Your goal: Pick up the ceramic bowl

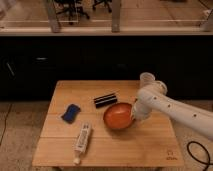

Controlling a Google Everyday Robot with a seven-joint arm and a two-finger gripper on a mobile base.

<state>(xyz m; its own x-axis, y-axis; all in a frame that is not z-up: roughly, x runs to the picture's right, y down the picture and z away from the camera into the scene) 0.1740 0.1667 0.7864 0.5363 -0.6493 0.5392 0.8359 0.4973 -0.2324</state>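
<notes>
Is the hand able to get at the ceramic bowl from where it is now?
Probably yes: the hand is already at the right rim of the ceramic bowl and looks shut on it. The black box lies apart, behind the bowl.

Light wooden bench (107,150) on pale speckled floor (20,130). Dark low cabinet wall (75,60) behind. Above it, glass partition with grey posts (52,15); office chairs (67,6) beyond. Black cable (197,152) at right.

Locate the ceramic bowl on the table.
The ceramic bowl sits right of centre on the wooden table, just below the black box, with the shut gripper at its right rim.
</notes>
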